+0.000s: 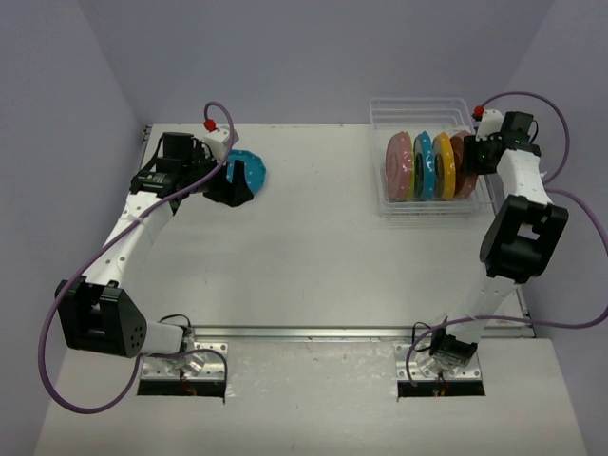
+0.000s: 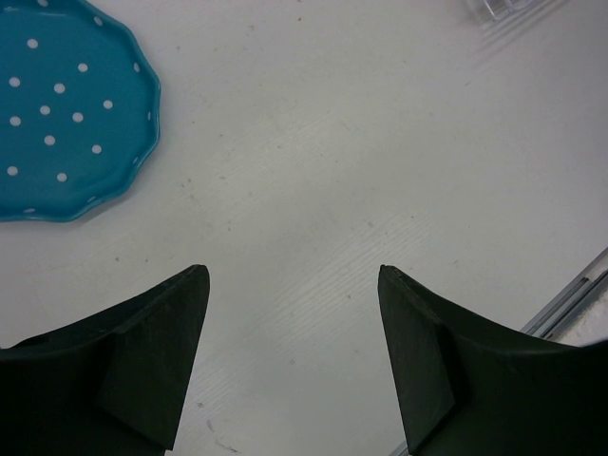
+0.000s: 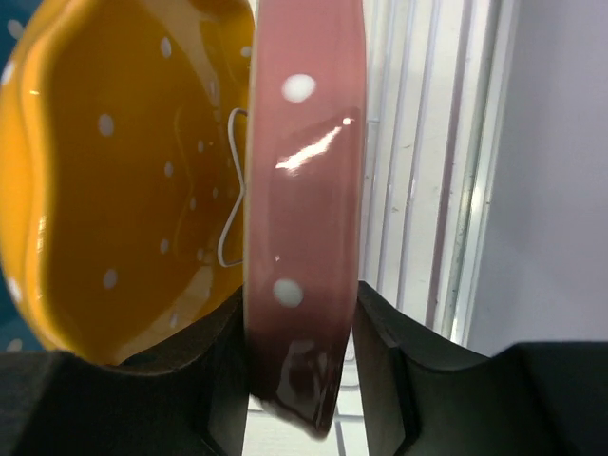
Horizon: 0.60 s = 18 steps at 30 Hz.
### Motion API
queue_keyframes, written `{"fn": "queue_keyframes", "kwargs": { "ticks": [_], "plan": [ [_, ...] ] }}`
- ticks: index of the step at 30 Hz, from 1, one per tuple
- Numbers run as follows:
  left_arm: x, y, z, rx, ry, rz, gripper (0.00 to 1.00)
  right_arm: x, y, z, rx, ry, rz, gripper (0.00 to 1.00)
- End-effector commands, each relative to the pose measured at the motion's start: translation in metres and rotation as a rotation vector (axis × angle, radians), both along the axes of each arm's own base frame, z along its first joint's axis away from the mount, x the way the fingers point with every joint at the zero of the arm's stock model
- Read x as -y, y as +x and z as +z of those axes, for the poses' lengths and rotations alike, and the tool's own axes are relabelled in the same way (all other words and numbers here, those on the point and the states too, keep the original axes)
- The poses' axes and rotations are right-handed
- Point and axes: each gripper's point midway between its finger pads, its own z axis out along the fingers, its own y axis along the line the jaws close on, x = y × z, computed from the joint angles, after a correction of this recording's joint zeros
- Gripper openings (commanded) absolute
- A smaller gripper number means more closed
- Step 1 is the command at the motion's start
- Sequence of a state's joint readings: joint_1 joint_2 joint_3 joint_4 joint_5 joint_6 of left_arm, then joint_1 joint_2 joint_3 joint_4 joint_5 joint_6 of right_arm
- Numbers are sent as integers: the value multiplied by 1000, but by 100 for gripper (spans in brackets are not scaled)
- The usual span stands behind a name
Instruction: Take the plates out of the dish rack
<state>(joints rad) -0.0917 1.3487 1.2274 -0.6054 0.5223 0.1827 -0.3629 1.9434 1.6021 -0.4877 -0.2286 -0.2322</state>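
Observation:
The clear dish rack (image 1: 418, 104) stands at the far right with several plates on edge: a pink plate (image 1: 399, 163), a blue one (image 1: 423, 166), an orange-yellow one (image 1: 444, 166) and a darker pink plate (image 1: 464, 163) at the right end. My right gripper (image 1: 473, 157) reaches into the rack. In the right wrist view, my right gripper (image 3: 299, 302) is closing its fingers on either side of the rim of that pink plate (image 3: 304, 171), beside the orange-yellow plate (image 3: 123, 180). Another blue plate (image 1: 247, 171) lies flat at the far left. My left gripper (image 2: 290, 275) hovers open beside this plate (image 2: 66, 114).
The rack's ribs (image 3: 427, 142) and right wall stand close to my right fingers. A corner of the rack (image 2: 503, 8) shows at the top of the left wrist view. The back wall stands just behind the rack. A metal strip (image 1: 332, 332) runs along the table's near edge.

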Motion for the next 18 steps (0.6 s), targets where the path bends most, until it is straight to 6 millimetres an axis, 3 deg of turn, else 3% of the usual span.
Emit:
{"fn": "queue_keyframes", "kwargs": {
  "ticks": [1, 6, 9, 12, 18],
  "plan": [
    [-2, 10, 16, 73, 5, 6, 69, -18, 11, -2, 9, 119, 70, 42],
    [-4, 8, 12, 68, 15, 10, 69, -30, 13, -12, -9, 202, 81, 41],
    [-4, 8, 11, 64, 17, 10, 69, -31, 13, -12, -7, 212, 78, 36],
    [-4, 8, 10, 62, 15, 13, 70, -36, 13, -2, 14, 232, 84, 21],
    [-3, 10, 9, 55, 5, 23, 70, -48, 11, 39, 96, 267, 99, 0]
  ]
}}
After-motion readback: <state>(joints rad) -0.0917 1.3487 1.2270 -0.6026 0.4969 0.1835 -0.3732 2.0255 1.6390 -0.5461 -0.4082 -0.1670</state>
